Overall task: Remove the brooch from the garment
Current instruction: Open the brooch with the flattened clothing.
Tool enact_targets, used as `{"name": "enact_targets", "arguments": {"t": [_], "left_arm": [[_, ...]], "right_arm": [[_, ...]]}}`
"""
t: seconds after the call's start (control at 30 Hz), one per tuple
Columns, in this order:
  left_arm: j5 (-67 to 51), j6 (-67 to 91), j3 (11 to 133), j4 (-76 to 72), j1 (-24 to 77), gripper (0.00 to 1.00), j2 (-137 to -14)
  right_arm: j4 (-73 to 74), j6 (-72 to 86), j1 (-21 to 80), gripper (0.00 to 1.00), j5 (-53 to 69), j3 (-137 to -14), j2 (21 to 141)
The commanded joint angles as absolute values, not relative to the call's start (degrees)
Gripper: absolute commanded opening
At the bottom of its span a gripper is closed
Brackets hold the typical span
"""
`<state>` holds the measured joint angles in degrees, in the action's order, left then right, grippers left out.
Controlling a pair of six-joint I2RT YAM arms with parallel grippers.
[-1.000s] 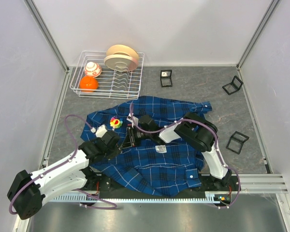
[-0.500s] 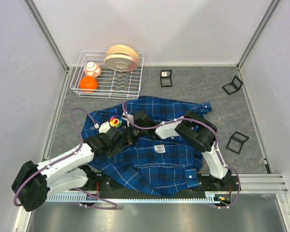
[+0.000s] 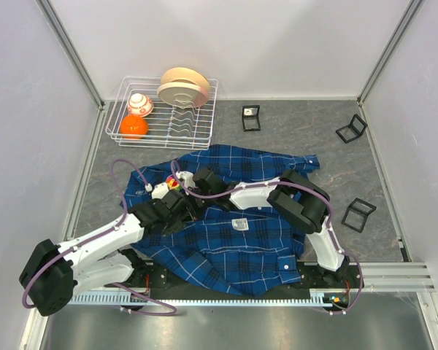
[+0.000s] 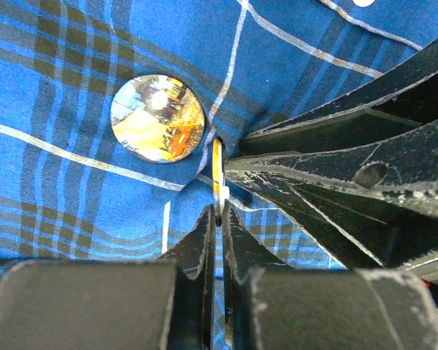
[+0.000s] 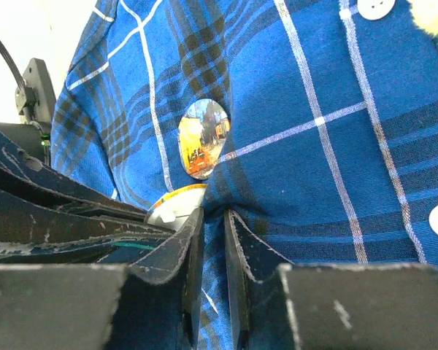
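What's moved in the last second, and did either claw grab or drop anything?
The right claw slid up and left over the plaid shirt, toward the colourful brooch; the left claw edged up and right to meet it. Nothing newly taken or released: the left claw stays shut on the yellow-rimmed badge, the right pinches a shirt fold. Dish rack unchanged.

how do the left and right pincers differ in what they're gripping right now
The left pincer is shut tight on the thin edge of a yellow-rimmed brooch; the right pincer pinches a bunched fold of the garment. The left pincer's fingers nearly touch; the right pincer's stand slightly apart around the cloth. Shared: both meet at one spot, beside the round picture badge.
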<state>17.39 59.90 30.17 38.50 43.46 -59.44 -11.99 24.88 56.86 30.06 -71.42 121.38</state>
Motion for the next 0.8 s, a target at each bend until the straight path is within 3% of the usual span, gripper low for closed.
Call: {"name": "enact_targets", "arguments": {"t": [0.0, 0.3, 0.43, 0.67, 0.77], "left_arm": [[13.4, 59.2, 28.7, 33.7, 43.9, 0.02, -59.4], [14.6, 63.1, 25.8, 37.9, 43.9, 0.02, -53.7], [15.4, 65.3, 25.3, 40.6, 43.9, 0.02, -52.5], [16.6, 65.8, 26.5, 42.3, 43.9, 0.02, -52.9], [19.3, 68.2, 31.5, 48.0, 43.7, 0.02, -57.8]], "right_arm": [[-10.3, 18.6, 61.0, 0.25, 29.7, -72.2, 120.6], [-21.9, 27.9, 56.3, 0.27, 25.9, -59.0, 113.7], [-23.0, 30.8, 54.5, 0.37, 22.9, -56.5, 111.7], [-26.8, 34.2, 53.6, 0.41, 25.7, -55.2, 113.6], [-23.7, 33.4, 53.7, 0.44, 21.6, -55.6, 114.1]]}}
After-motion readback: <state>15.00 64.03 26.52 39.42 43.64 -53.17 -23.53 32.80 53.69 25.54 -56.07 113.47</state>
